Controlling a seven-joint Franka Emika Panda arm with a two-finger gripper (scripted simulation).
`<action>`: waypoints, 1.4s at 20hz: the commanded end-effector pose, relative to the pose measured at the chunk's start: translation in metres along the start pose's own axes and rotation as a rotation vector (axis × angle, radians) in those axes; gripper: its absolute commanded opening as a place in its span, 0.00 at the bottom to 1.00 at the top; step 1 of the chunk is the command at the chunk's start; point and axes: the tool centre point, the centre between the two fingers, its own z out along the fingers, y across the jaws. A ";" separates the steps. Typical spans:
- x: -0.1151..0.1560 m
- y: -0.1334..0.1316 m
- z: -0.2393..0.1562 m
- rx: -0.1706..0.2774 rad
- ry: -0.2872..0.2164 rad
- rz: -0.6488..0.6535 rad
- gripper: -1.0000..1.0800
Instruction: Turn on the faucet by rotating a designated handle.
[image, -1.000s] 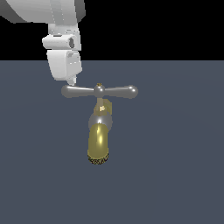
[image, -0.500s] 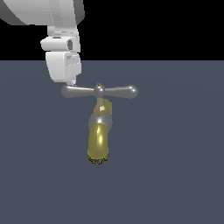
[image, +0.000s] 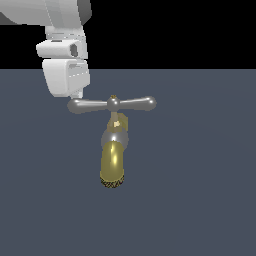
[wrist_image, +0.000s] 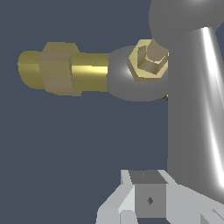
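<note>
The faucet stands mid-scene in the exterior view, with a brass-gold spout (image: 112, 162) that ends in a dark mesh tip and a silver ball joint above it. The handle (image: 112, 104) is a silver crossbar lying level on top, with a small gold cap on its hub. My gripper (image: 79, 98) hangs from the white hand right at the crossbar's end on the exterior view's left, its fingertips hidden there. In the wrist view the handle (wrist_image: 192, 109) fills one side, right beside my gripper (wrist_image: 148, 205). The fingers look pressed together with nothing between them.
The faucet stands on a flat dark grey-blue floor (image: 200, 200) with black background above. In the wrist view a gold hex nut (wrist_image: 148, 61) and a gold pipe (wrist_image: 65, 68) lie beyond the handle. Nothing else is in view.
The white hand has shifted slightly left in the exterior view, still at the crossbar's end. The handle has begun to turn, and the spout looks unchanged.
</note>
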 end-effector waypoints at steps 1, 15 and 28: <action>0.000 0.012 0.000 -0.007 0.004 0.000 0.00; 0.000 0.047 0.000 -0.001 0.003 0.009 0.00; 0.026 0.086 0.000 -0.003 0.003 0.005 0.00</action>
